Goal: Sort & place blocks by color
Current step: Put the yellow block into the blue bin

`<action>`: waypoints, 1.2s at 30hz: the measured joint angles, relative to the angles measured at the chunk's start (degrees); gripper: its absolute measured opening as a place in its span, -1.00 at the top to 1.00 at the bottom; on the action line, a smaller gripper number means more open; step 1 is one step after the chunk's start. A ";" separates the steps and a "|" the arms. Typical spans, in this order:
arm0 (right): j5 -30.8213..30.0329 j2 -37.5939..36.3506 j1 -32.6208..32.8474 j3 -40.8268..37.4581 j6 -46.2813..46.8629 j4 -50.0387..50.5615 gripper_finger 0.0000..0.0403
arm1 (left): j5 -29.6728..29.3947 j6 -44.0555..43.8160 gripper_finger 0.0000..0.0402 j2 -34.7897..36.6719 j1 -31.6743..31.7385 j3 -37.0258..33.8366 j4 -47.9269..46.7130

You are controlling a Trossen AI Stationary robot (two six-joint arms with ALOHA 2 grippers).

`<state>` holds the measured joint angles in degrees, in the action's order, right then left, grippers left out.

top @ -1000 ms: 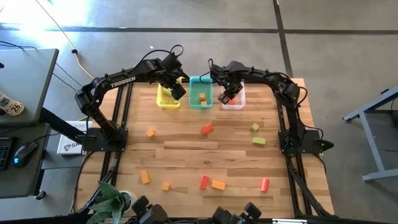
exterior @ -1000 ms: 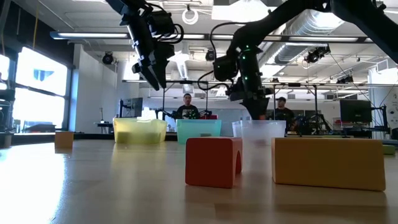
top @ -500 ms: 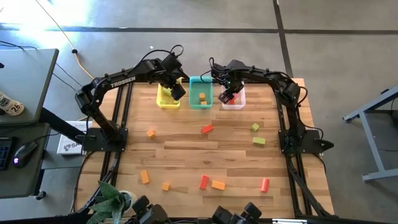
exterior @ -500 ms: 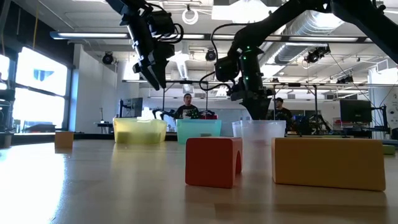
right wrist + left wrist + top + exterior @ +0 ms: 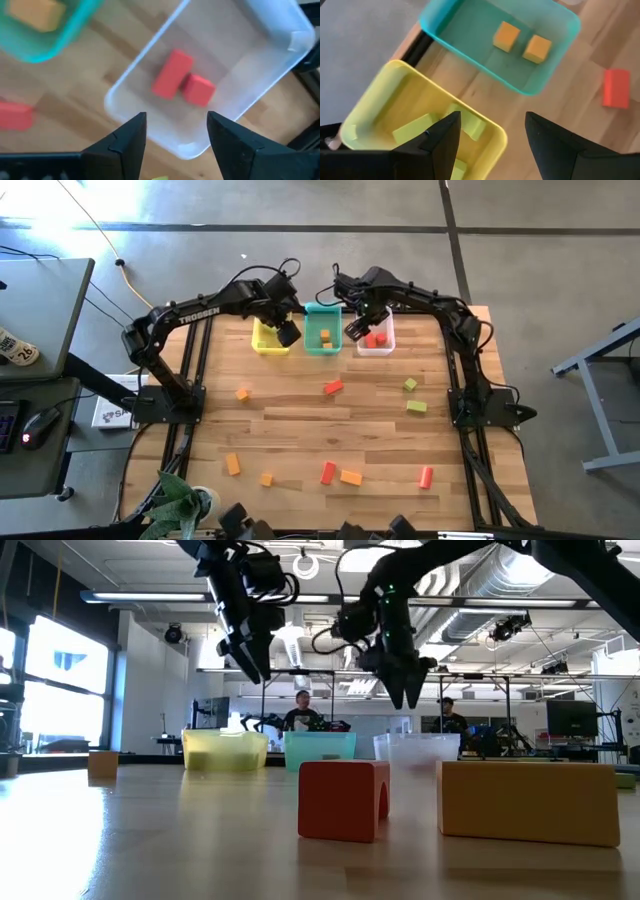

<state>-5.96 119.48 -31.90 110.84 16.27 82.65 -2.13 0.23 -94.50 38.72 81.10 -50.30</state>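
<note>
Step in hand, as I judge it: a red piece is delivered and the right arm needs its next pick. Near edge of the table (image 5: 300,430), 6 o'clock side: a red block (image 5: 327,472), an orange block (image 5: 351,477) beside it, a red cylinder-like piece (image 5: 426,476) toward 5 o'clock, two small orange pieces (image 5: 233,464) toward 7 o'clock. Mid-table: one red block (image 5: 333,387) at centre, two light green blocks (image 5: 416,406) at 3 o'clock, an orange one (image 5: 242,394) at 9 o'clock. Far edge, 12 o'clock: yellow bin (image 5: 268,346), teal bin (image 5: 321,350), clear bin (image 5: 376,348) in a row. Right gripper (image 5: 356,329) hangs above the clear bin, jaws apart and empty; two red blocks (image 5: 182,82) lie in the bin directly beneath it, not touching it. Left gripper (image 5: 287,332) hovers over the yellow bin, jaws wide, nothing held; green pieces (image 5: 415,128) lie inside. Next move likely calls for the right arm to travel toward 6 o'clock and descend on the centre red block, jaws straddling it.
</note>
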 joint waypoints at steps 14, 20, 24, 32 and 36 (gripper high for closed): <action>0.46 0.00 16.07 0.83 4.56 6.22 0.03 | 0.02 1.96 -0.04 0.02 -8.35 0.00 -10.68; 0.57 0.00 24.06 0.83 9.98 7.37 0.03 | 0.02 4.98 -0.04 0.02 -11.58 0.00 -11.80; 2.92 0.00 29.32 0.83 12.35 7.37 0.03 | -0.25 5.45 -0.04 0.02 -12.81 0.00 -11.77; 10.65 0.00 38.83 0.79 13.42 6.88 0.03 | -0.42 4.46 -0.04 0.02 -15.56 0.00 -11.69; 13.99 0.00 42.70 0.77 12.55 3.72 0.03 | -0.42 4.45 -0.04 0.02 -17.22 0.00 -11.65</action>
<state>8.03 119.48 10.80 111.61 28.82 86.36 -2.55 4.68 -94.48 21.50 81.10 -61.95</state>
